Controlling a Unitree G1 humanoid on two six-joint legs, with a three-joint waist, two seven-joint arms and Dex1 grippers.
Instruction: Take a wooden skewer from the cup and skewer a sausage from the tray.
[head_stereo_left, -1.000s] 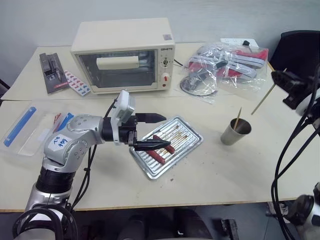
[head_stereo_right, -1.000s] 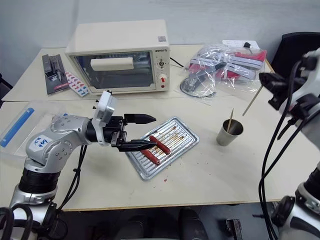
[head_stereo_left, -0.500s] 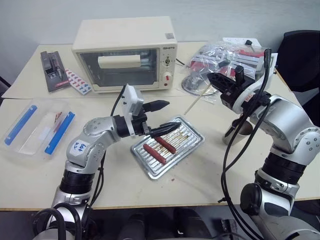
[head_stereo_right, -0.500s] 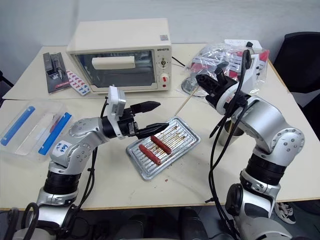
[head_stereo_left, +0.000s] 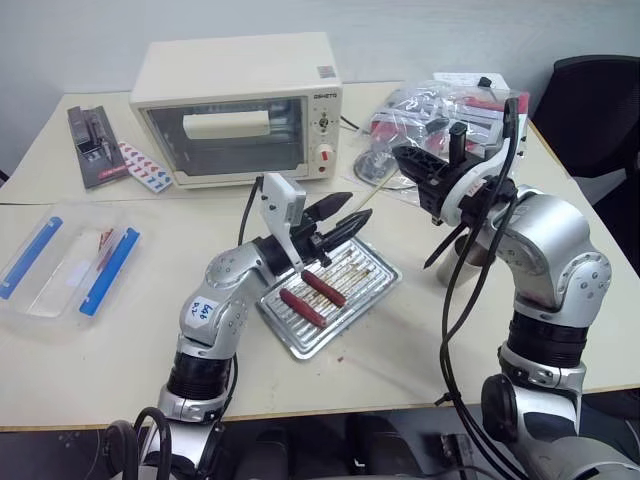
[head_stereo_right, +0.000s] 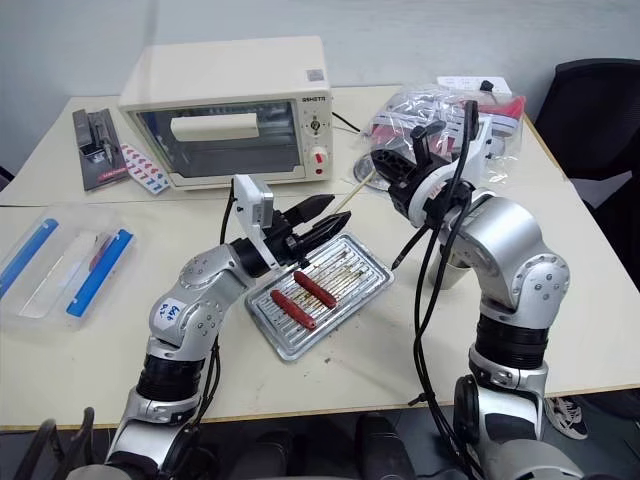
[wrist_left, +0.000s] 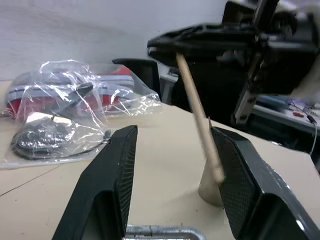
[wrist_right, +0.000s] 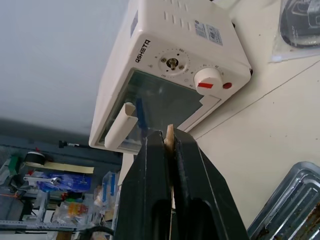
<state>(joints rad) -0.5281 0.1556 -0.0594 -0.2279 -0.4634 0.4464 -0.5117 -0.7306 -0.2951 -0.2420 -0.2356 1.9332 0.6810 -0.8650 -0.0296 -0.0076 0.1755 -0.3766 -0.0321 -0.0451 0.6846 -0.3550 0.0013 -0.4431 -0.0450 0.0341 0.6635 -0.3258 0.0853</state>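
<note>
Right gripper raised above table, jaws clamped tight on wooden skewer, stick slanting down toward left gripper. Left gripper lifted above far edge of tray, jaws partly apart, nothing gripped. In left wrist view skewer passes between the black fingers, close to one pad; contact cannot be told. Tray flat on table in front of toaster oven, two sausages on its ribbed bottom. Sausage nearer gripper, second sausage just beside, apart. Cup on table, mostly hidden behind right arm. Clear plastic case at left edge.
</note>
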